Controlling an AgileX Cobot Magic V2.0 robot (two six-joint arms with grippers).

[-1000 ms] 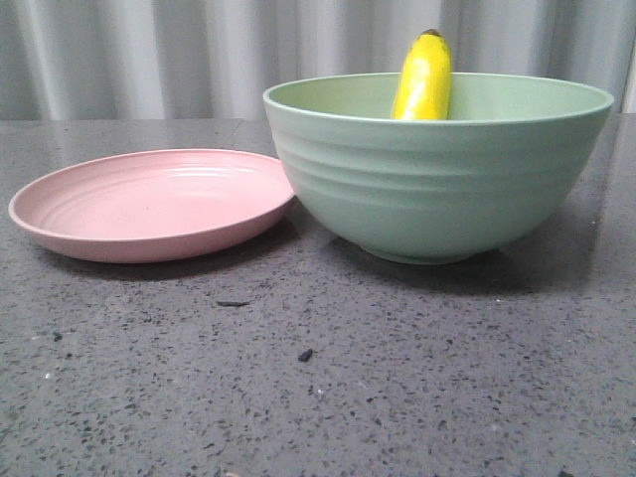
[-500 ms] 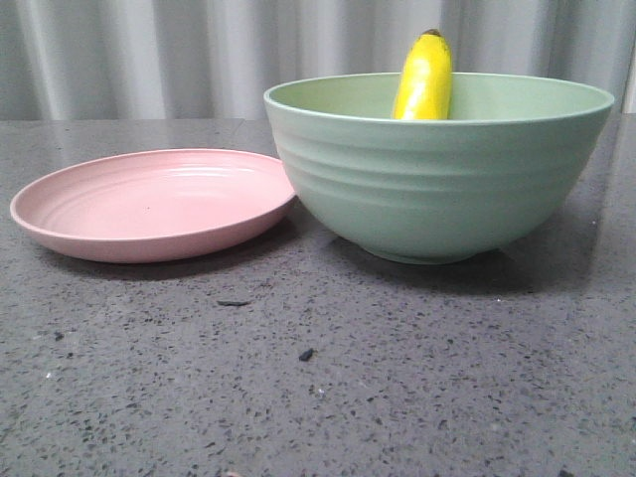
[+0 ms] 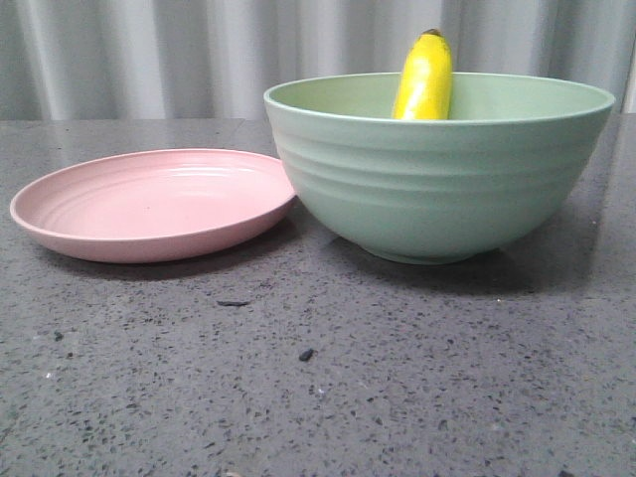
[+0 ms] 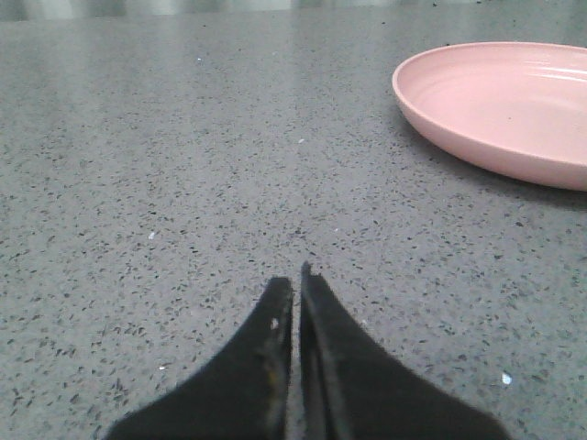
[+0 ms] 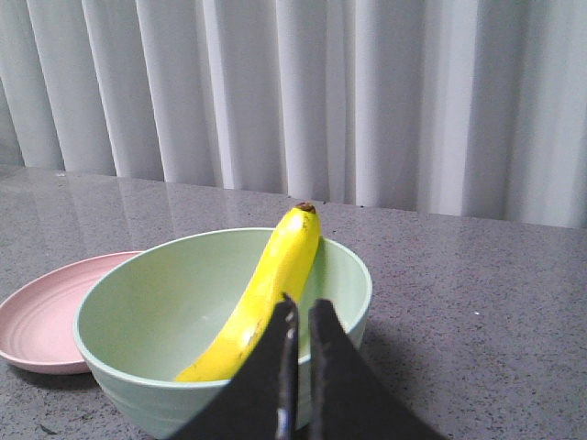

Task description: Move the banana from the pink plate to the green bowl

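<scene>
The yellow banana (image 3: 424,79) leans inside the green bowl (image 3: 437,189), its dark tip sticking up above the far rim. In the right wrist view the banana (image 5: 266,293) rests along the inner wall of the bowl (image 5: 138,312). The pink plate (image 3: 149,204) lies bare to the left of the bowl, touching or nearly touching it; the same plate (image 4: 514,101) shows in the left wrist view. My left gripper (image 4: 297,280) is shut with nothing in it, low over the bare table, apart from the plate. My right gripper (image 5: 301,312) is shut and holds nothing, hanging in front of the bowl.
The dark speckled stone table (image 3: 318,378) stretches to the front, with a few small dark crumbs (image 3: 305,354) on it. A pale pleated curtain (image 5: 367,92) hangs behind the table's far edge.
</scene>
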